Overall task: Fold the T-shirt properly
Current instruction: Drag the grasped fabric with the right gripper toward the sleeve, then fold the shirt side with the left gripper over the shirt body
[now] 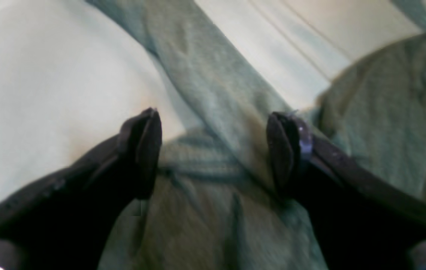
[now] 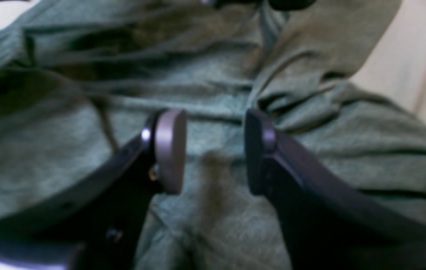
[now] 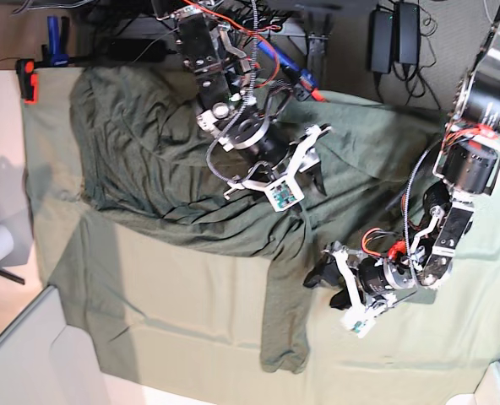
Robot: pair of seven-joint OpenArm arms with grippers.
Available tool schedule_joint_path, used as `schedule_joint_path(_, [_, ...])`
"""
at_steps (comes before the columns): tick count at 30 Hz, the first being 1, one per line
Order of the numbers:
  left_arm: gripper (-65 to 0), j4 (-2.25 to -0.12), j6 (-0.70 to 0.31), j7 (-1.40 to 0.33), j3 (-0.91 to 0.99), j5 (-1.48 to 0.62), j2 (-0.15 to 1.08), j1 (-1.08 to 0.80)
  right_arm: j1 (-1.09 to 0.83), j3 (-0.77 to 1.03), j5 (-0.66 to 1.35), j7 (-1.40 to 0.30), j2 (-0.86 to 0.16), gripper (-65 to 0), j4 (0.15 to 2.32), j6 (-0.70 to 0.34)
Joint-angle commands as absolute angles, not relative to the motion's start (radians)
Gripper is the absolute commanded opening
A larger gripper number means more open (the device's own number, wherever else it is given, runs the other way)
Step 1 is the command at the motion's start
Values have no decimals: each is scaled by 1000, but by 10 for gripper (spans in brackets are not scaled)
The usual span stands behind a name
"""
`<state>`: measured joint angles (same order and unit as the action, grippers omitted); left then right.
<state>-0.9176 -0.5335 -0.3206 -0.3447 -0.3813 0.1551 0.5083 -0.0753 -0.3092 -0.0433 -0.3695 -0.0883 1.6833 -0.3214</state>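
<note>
The large dark olive-green knit T-shirt (image 3: 174, 169) lies crumpled across the pale green cloth-covered desk (image 3: 174, 312), one sleeve trailing toward the near edge. It looks light, limp and prone to bunching, so a pinch on a hemmed edge or a shoulder seam should hold best. The left tool (image 1: 213, 150) is spread wide over the sleeve; the right tool (image 2: 214, 150) stands parted above wrinkled fabric, gripping nothing.
</note>
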Motion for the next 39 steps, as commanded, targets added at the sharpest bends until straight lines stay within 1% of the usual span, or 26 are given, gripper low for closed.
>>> schedule_joint_path(1, [-184, -934, -502, -301, -343, -382, 144, 546, -76, -307, -34, -358, -86, -388, 1726, -319])
schedule_joint_path(3, [-184, -934, -449, -308, -343, -368, 124, 548, -91, -305, -34, -380, -85, -388, 1765, -319])
schedule_joint_path(5, [-184, -932, -429, -318, -343, -352, 102, 546, -109, -300, -38, -395, -85, -389, 1794, -319])
schedule_joint_path(9, [-184, -897, -429, -311, -343, -341, 63, 546, -148, -269, -37, -397, -85, -389, 1830, -319])
schedule_joint_path(12, [-184, -853, -429, -271, -343, -303, 41, 547, -179, -232, -37, -397, -86, -389, 1852, -319])
schedule_joint_path(19, [-187, -804, -429, -235, -343, -293, 25, 548, -220, -142, -6, -398, -86, -389, 1907, -319])
schedule_joint_path(20, [-198, -804, -429, -235, -343, -291, 25, 549, -220, -131, 3, -398, -86, -389, 1908, -319])
schedule_joint_path(21, [-238, -804, -429, -235, -343, -291, 25, 549, -220, -123, 10, -398, -86, -389, 1908, -319])
schedule_joint_path(22, [-305, -804, -429, -235, -343, -291, 25, 549, -220, -116, 13, -398, -86, -389, 1908, -319])
schedule_joint_path(24, [-498, -804, -430, -236, -343, -287, 26, 548, -220, -110, 13, -398, -86, -389, 1908, -319])
schedule_joint_path(25, [-572, -804, -430, -235, -343, -286, 26, 548, -220, -110, 12, -397, -86, -389, 1908, -319])
schedule_joint_path(26, [-628, -804, -430, -235, -343, -286, 25, 549, -220, -110, 12, -398, -86, -389, 1908, -319])
schedule_joint_path(27, [-650, -806, -431, -235, -343, -286, 25, 549, -220, -110, 12, -398, -86, -389, 1908, -319])
schedule_joint_path(30, [-650, -807, -482, -234, -340, -286, 25, 551, -220, -110, 12, -397, -86, -389, 1908, -319])
schedule_joint_path(35, [-650, -864, -505, -265, -268, -288, 31, 550, -220, -110, 11, -397, -86, -389, 1908, -319])
schedule_joint_path(39, [-650, -982, -625, -365, -218, -337, 63, 514, -219, -110, 11, -397, -86, -389, 1908, -319])
